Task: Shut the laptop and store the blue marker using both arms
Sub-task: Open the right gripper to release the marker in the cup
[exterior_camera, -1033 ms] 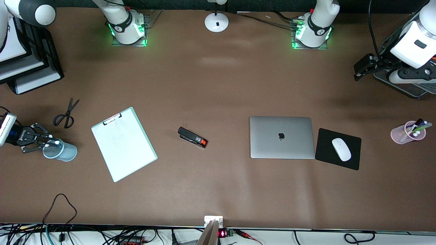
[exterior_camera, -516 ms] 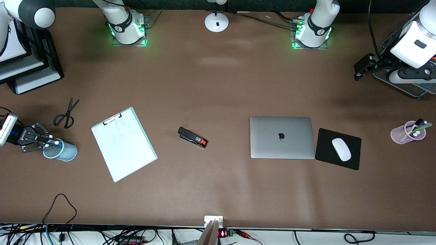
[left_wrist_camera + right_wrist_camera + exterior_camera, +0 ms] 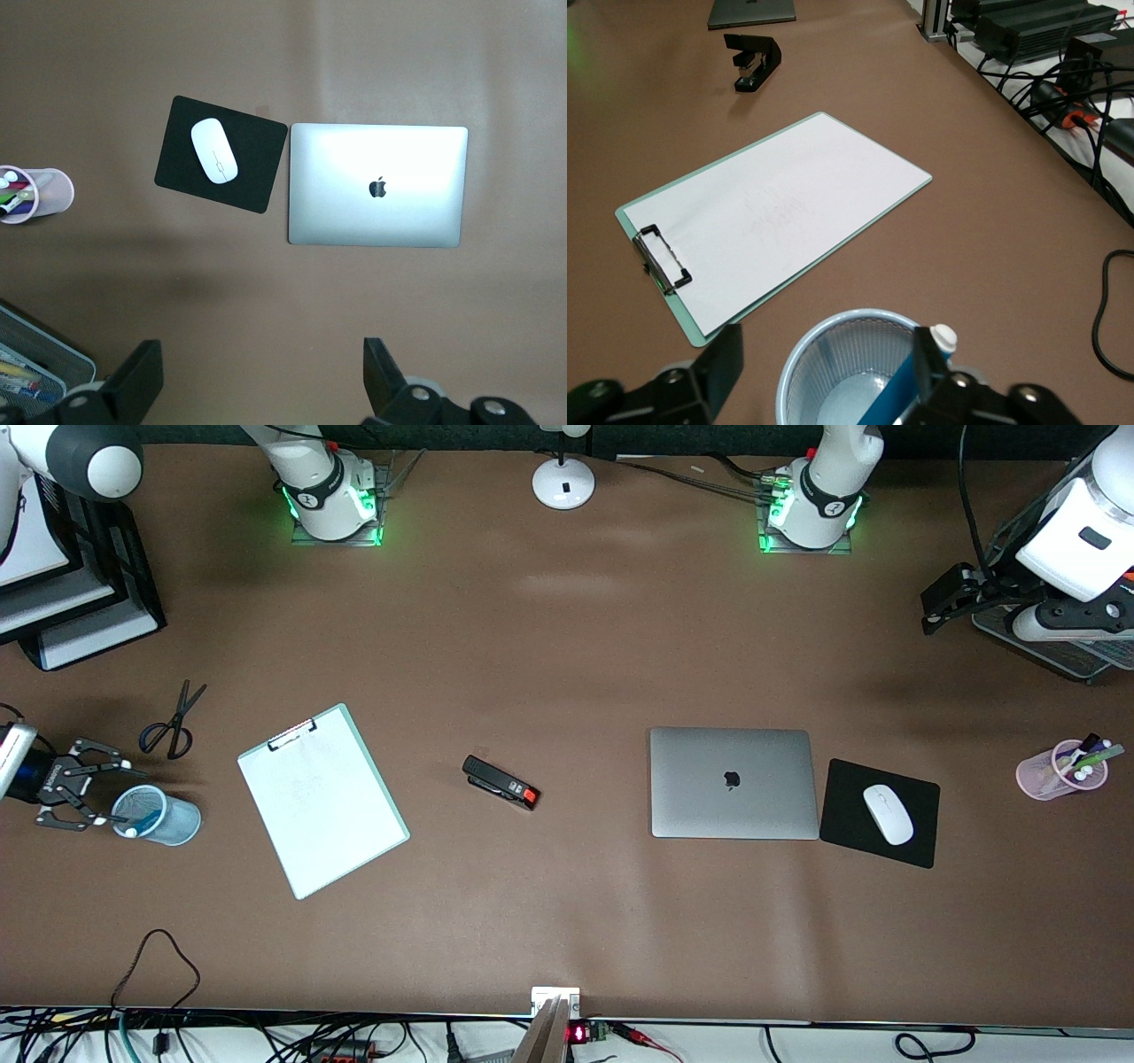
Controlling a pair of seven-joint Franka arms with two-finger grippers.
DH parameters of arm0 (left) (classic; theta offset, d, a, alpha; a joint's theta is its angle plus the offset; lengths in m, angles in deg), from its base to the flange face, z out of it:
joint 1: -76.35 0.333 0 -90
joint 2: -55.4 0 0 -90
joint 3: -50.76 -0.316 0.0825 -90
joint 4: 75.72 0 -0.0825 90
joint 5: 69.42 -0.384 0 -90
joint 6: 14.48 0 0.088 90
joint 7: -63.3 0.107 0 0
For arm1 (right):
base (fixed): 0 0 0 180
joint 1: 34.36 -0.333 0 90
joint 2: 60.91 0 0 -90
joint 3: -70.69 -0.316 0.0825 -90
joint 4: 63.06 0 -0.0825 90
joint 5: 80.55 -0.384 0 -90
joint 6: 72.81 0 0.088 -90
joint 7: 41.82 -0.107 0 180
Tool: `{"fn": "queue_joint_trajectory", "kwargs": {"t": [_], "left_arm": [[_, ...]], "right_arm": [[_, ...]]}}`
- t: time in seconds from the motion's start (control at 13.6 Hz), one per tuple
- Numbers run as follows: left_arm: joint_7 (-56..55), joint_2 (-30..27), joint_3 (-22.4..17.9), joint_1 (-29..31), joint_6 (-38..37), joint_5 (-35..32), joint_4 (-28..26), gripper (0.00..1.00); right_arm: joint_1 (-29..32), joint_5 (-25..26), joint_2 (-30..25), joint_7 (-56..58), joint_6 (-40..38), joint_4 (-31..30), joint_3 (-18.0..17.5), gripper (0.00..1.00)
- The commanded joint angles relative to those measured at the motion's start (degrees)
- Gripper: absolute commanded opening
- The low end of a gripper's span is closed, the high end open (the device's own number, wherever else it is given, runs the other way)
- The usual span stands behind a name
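Two end effectors, both spread open and empty.
Blue marker (image 3: 135, 823) in cup (image 3: 177, 821) beside the right end effector (image 3: 89, 788); laptop (image 3: 733, 783) shut; left end effector (image 3: 261, 376) waits above the surface (image 3: 567, 646).

Legible marks: dark apple logo on the closed laptop (image 3: 733, 782) lid. No readable text or numbers elsewhere.

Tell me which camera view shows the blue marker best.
The right wrist view: the blue marker leans inside the blue mesh cup, its white end showing. The front view shows only a small trace in the cup; the left wrist view shows none.
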Motion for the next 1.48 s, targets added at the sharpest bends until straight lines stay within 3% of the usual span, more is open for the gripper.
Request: {"fn": "queue_joint_trajectory", "kwargs": {"t": [0.0,0.44,0.89,1.4], "left_arm": [[1.28,-0.83,-0.14,0.32,-0.56,1.10,0.00,1.00],[1.37,-0.83,-0.14,0.23,-0.38,1.10,0.00,1.00],[1.28,-0.83,-0.14,0.32,-0.73,1.10,-0.26,1.00],[1.28,-1.00,-0.23,0.41,-1.17,1.10,-0.17,1.00]], "right_arm": [[-0.26,4.11,-4.49,-7.96,-2.53,0.08,-0.33,1.00],[-8.34,16.94,-16.44,-29.13,-5.09,0.26,-0.24,1.00],[-16.78,30.11,-24.09,-55.92,-5.87,0.26,-0.33,1.00],[-25.92,40.06,-27.80,-87.74,-11.32,0.26,-0.42,1.00]]}}
